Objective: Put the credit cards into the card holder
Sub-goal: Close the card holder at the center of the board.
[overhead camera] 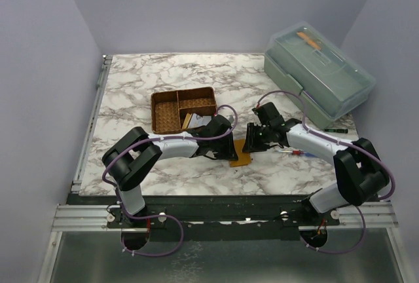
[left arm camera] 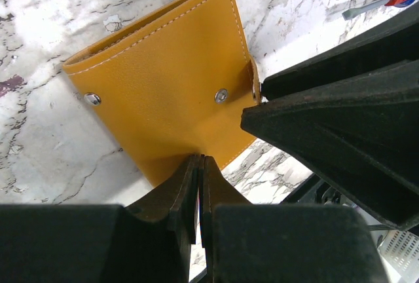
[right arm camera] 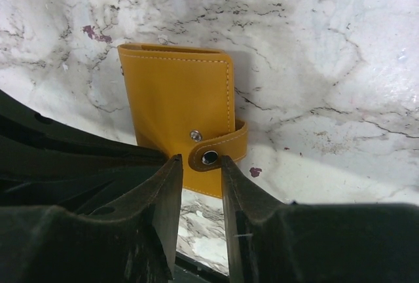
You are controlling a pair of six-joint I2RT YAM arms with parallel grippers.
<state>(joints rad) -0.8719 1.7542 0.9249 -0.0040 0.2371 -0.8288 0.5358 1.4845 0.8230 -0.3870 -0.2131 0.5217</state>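
On the marble table the card holder lies closed between my arms. It's soft leather, light and floppy, so it's best taken by an edge. My left gripper is pinched together on its near edge, and my right gripper stands apart, straddling the snap strap.

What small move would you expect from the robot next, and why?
Probably the right gripper closes on the loose snap strap and pulls the card holder open. It lies folded, the strap unsnapped between those open jaws, while the shut left gripper seems to pinch its edge.
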